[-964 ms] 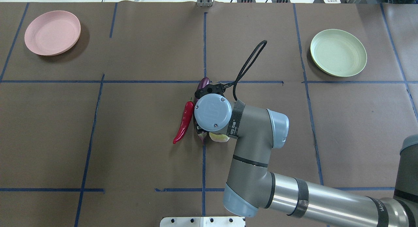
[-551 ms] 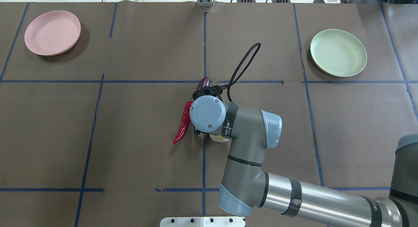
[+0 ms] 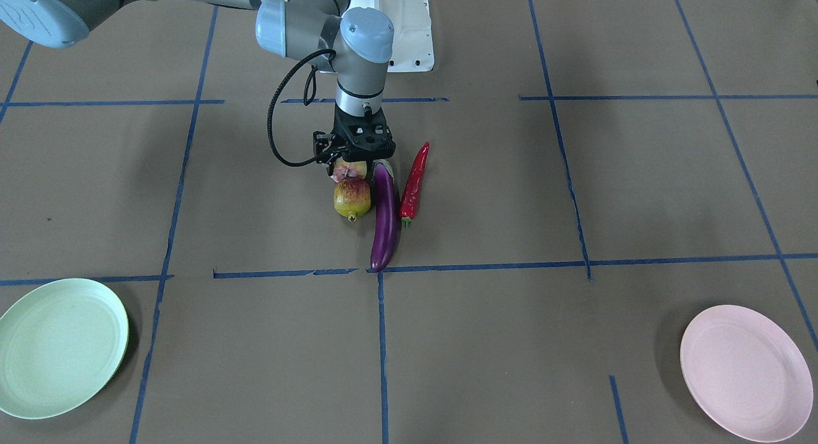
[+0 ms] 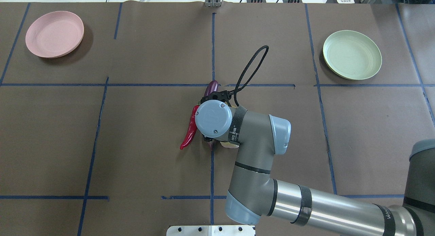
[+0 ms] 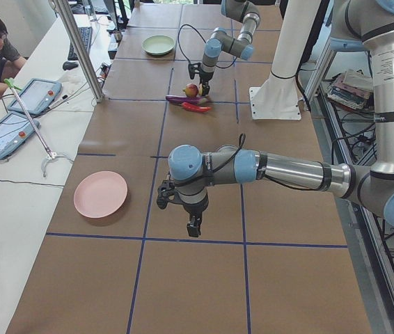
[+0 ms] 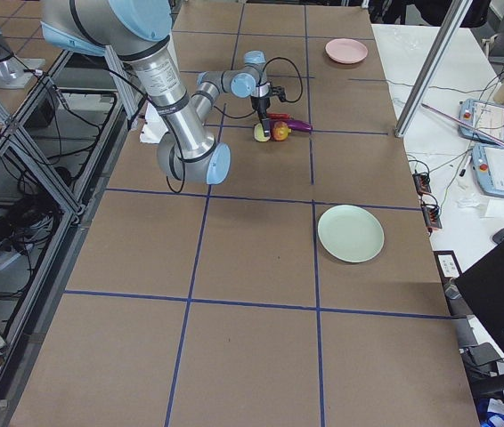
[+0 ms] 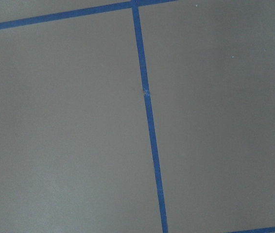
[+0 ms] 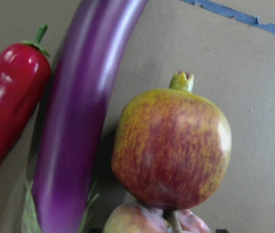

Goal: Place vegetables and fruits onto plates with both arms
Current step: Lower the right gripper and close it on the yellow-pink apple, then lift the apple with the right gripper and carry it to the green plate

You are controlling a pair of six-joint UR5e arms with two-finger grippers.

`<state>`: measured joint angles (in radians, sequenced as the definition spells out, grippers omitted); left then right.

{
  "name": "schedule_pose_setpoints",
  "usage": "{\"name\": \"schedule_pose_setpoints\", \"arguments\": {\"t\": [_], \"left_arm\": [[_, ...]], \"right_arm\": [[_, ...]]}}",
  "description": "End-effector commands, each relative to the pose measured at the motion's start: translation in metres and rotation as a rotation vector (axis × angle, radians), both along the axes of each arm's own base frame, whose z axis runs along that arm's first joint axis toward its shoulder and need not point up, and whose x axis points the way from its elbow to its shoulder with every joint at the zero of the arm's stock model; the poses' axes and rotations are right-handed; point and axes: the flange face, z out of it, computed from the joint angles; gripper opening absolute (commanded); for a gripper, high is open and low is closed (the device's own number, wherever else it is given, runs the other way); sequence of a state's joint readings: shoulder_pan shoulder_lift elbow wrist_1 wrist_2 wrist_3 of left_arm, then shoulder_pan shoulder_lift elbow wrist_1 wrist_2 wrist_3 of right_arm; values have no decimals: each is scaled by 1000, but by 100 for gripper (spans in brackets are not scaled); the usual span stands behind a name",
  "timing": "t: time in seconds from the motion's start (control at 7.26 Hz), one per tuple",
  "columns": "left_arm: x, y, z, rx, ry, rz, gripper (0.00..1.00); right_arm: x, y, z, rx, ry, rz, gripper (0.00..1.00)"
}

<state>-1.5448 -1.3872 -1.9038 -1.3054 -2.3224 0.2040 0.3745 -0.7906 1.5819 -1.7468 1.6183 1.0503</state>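
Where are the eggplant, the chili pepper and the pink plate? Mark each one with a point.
eggplant (image 3: 385,217), front-facing view, middle of its purple body.
chili pepper (image 3: 414,182), front-facing view, middle of its red body.
pink plate (image 3: 746,372), front-facing view, its bare centre.

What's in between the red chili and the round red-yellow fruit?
The purple eggplant lies between the chili and that fruit, clearest in the front-facing view.

Right arm (image 4: 258,161): grey tube segs, light-blue round caps (image 4: 213,119) w/ small screws + faint logo, black bands (image 4: 303,205), thin black cable (image 4: 266,47) looped at wrist. Left arm (image 5: 287,167): same grey/blue. White base (image 3: 409,29).
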Motion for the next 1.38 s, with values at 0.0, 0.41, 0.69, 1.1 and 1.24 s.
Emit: {"name": "schedule_pose_setpoints", "arguments": {"t": [0.0, 0.41, 0.69, 1.1, 1.24], "left_arm": [[0, 0, 0, -1, 0, 0, 100], [1, -1, -3, 9, 2, 5, 100], [3, -6, -16, 40, 3, 10, 100], [4, -11, -24, 60, 6, 8, 100], [4, -12, -24, 57, 12, 8, 100]], "right_arm": [[19, 4, -37, -13, -8, -5, 30], [129, -59, -81, -42, -92, -23, 30], [224, -160, -52, -4, -86, -104, 30], [318, -279, 73, 88, -82, -220, 30], [335, -307, 138, 120, -123, -248, 30]]}}
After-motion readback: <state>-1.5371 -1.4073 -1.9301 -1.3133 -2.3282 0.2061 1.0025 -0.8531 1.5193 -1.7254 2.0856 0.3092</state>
